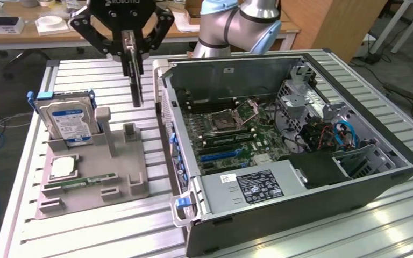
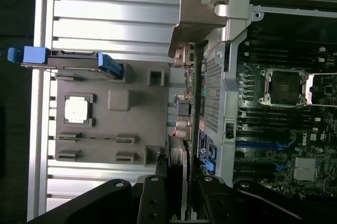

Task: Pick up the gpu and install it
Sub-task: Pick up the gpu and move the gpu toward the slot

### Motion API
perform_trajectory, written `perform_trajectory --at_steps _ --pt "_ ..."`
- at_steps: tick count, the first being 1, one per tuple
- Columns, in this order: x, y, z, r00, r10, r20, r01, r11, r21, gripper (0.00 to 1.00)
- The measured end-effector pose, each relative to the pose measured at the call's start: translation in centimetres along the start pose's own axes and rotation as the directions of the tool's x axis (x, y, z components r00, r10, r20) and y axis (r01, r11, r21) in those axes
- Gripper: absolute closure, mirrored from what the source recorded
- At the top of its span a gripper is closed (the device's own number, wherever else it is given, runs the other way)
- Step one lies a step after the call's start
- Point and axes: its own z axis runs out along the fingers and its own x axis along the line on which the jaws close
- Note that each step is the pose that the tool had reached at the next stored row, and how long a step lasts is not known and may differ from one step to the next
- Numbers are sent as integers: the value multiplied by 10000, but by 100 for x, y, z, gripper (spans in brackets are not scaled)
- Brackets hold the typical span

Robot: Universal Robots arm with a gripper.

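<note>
The gpu is a thin dark card that hangs edge-down in the air, between the grey holder and the open computer case. My gripper is shut on its upper end. In the wrist view the gpu appears edge-on, with its silvery end bracket at the far end. There the gripper clamps the card between its black fingers. The card hangs just outside the case wall, above the table.
A silver hard drive with a blue label stands upright in the grey holder. A CPU chip and a green RAM stick lie in it too. Inside the case are the motherboard, blue slots and a power supply.
</note>
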Motion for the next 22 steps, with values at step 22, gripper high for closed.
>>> perform_trajectory --at_steps 22 --pt "-254 -9 23 9984 563 28 -563 9984 -2 73"
